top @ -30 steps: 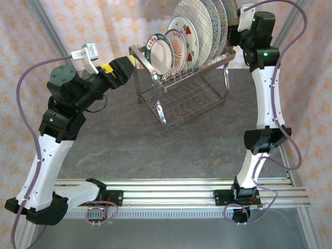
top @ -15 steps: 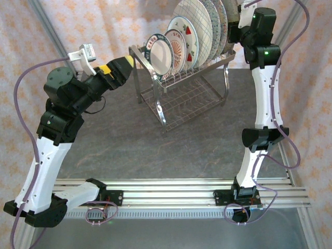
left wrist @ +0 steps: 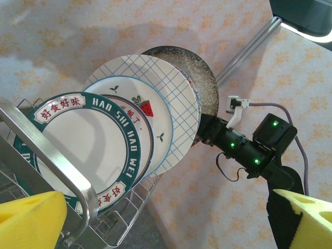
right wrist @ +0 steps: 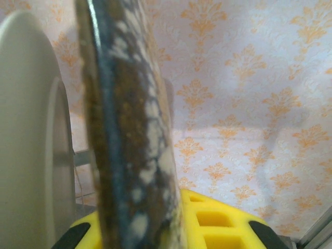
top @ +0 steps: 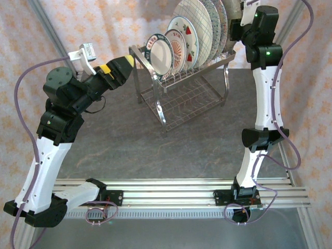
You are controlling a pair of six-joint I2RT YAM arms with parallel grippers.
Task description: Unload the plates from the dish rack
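No plate lies on the tabletop (top: 155,150) yet, so the whole unloading is ahead of you. The broad stretch between the arms and the rack (top: 181,98) gives you room to set plates down. Your left hand (top: 128,62) hangs fully open and holds nothing. The rack's looped handle (left wrist: 52,161) is just in front of it and the lettered plate (left wrist: 88,155) just beyond, so mind that bar. Farther back, your right hand (left wrist: 206,132) is pinched on the rim of the speckled plate (right wrist: 129,129), last in the row, close beside its neighbour (left wrist: 176,104). The patterned backdrop (right wrist: 249,104) is near behind.
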